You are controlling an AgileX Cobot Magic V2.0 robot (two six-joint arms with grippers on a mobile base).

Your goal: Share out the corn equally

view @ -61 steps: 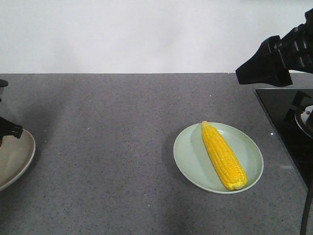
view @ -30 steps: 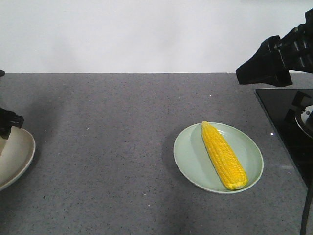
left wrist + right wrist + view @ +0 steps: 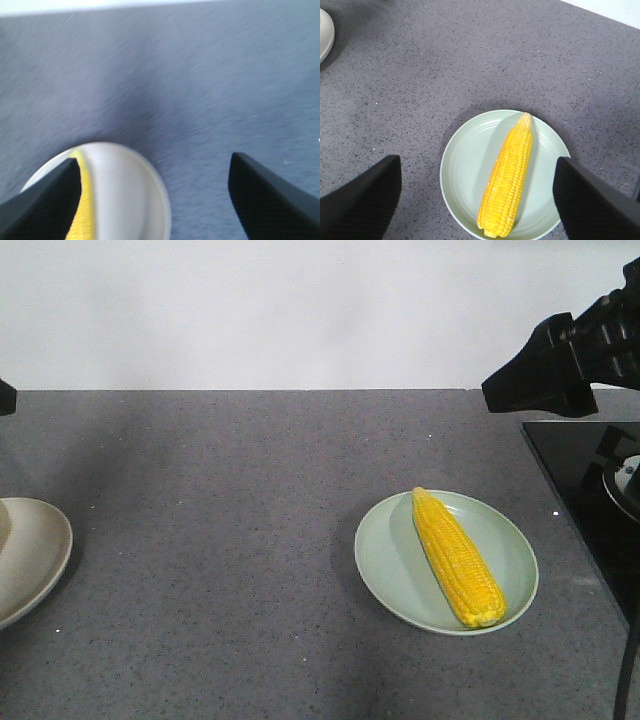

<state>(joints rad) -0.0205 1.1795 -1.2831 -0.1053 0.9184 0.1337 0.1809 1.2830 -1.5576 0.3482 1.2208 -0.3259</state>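
A: What changed?

B: The left claw [image 3: 150, 195], spread wide and empty, has lifted off the beige plate [image 3: 35, 560], leaving a corn cob [image 3: 82, 220] there. The right claw [image 3: 475, 200], also wide apart, hovers above the other cob [image 3: 457, 556] on the green plate [image 3: 385, 560].

A: So one each?

B: Looks done. Grey speckled worktop [image 3: 230, 500], white wall at 12 o'clock, black hob [image 3: 580, 480] at 3.

Table [image 3: 250, 540]: grey speckled stone, white wall behind.
Green plate [image 3: 400, 570]: right of the table's centre.
Beige plate [image 3: 35, 560]: at the table's left edge, partly cropped.
Hob [image 3: 580, 490]: black glass, far right.
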